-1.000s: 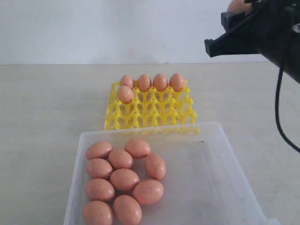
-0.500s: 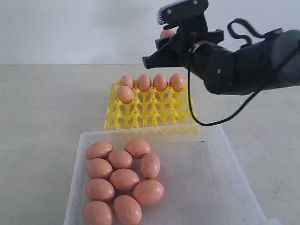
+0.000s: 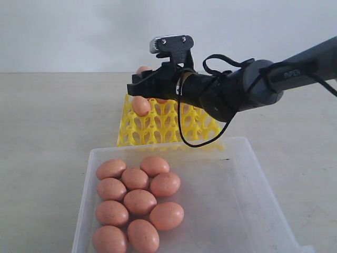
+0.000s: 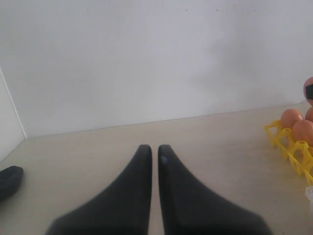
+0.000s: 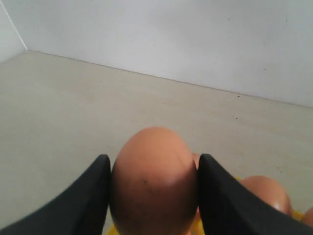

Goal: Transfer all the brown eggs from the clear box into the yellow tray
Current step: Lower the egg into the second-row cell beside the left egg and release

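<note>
brown eggs [image 3: 139, 202] with matt, faintly speckled shells, clear box [image 3: 226, 205] of smooth translucent plastic with a soft sheen, yellow tray [image 3: 158, 126] of glossy moulded plastic, pale matt table [image 3: 52, 116], right gripper [image 5: 154, 164] with smooth matt black jaws

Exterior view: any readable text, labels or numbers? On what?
"PIPER": pale letters on the dark link of the right arm; the last letter is soft.
Nothing readable on the brown eggs, yellow tray or clear box.
Both wrist views: no text.
</note>
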Controlling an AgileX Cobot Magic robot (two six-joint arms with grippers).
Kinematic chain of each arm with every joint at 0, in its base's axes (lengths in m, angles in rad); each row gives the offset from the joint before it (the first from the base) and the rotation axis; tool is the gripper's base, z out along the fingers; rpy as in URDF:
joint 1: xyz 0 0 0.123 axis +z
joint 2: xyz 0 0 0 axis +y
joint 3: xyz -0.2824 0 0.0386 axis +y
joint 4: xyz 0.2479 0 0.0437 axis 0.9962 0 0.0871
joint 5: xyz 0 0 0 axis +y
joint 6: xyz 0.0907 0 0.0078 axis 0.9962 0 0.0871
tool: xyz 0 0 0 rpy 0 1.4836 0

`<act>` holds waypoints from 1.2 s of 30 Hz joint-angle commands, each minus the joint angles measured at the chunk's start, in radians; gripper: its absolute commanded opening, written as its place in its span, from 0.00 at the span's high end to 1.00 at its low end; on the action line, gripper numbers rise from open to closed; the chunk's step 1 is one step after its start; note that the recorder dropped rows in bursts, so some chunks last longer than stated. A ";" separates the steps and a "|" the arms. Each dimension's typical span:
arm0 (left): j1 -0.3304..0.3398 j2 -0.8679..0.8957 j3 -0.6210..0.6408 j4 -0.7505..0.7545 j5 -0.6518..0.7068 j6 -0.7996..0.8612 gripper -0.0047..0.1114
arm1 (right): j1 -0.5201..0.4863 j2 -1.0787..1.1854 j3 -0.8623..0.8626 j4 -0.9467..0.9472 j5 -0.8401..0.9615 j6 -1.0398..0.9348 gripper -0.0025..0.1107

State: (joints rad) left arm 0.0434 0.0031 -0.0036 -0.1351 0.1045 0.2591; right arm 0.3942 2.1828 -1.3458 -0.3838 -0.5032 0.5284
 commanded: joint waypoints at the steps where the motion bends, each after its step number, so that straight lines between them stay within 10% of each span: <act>1: -0.006 -0.003 0.004 -0.003 -0.004 0.003 0.92 | -0.053 0.031 -0.029 -0.060 -0.103 0.200 0.98; 12: -0.006 -0.003 0.004 -0.003 -0.002 0.003 0.92 | -0.075 0.063 -0.029 -0.406 -0.109 0.295 0.98; 36: -0.006 -0.003 0.004 -0.003 -0.004 0.003 0.92 | -0.075 0.095 -0.029 -0.387 0.016 0.078 0.98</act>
State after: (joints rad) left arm 0.0434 0.0031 -0.0036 -0.1351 0.1045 0.2591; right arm 0.3200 2.2811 -1.3752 -0.7604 -0.5011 0.6206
